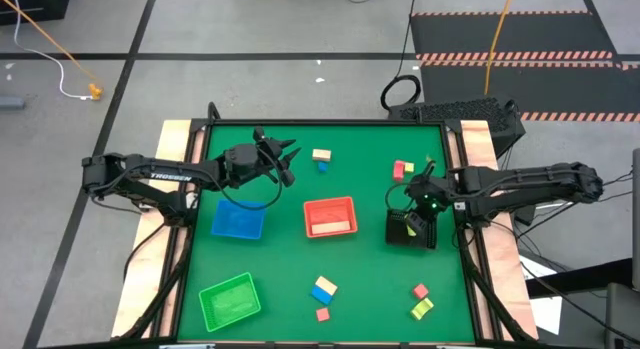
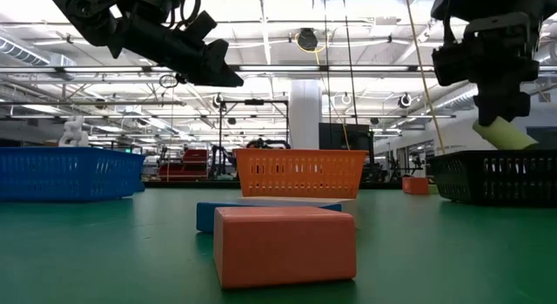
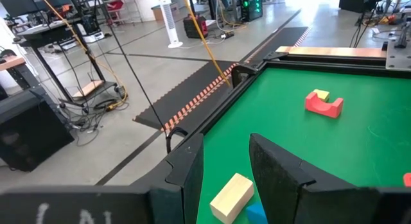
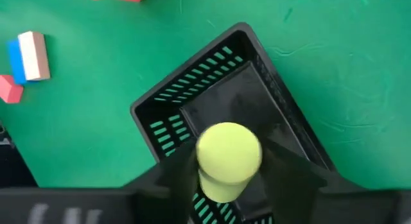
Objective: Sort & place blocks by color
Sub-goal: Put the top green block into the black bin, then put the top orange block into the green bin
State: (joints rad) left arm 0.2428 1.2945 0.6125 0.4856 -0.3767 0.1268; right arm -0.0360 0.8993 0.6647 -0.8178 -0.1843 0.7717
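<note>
My right gripper (image 4: 228, 176) is opening around a yellow-green cylinder block (image 4: 226, 156) and hovers over the black tray (image 4: 192, 95) near the table's right edge. My left gripper (image 3: 225, 153) is open and raised at the far left, pointing at a tan block (image 3: 231, 197) that lies against a blue one (image 3: 258, 214). Beyond them a red arch block (image 3: 323, 105) sits with a yellow piece (image 3: 321, 94) beside it. More small blocks (image 1: 323, 289) lie near the table's near edge. My right gripper has the yellow-green cylinder between its two fingers (image 4: 286, 176), coming from above. The block's lower end (image 2: 506, 135) sticks out slanting below the fingertips. It hangs lifted clear above the black tray (image 2: 496, 175).
The blue tray (image 1: 238, 220) lies under the left arm, the red tray (image 1: 330, 216) sits mid-table and the green tray (image 1: 230, 299) is at the near left. Red (image 1: 420, 290) and yellow-green (image 1: 422, 309) blocks lie near right. Bare green mat stretches between the trays.
</note>
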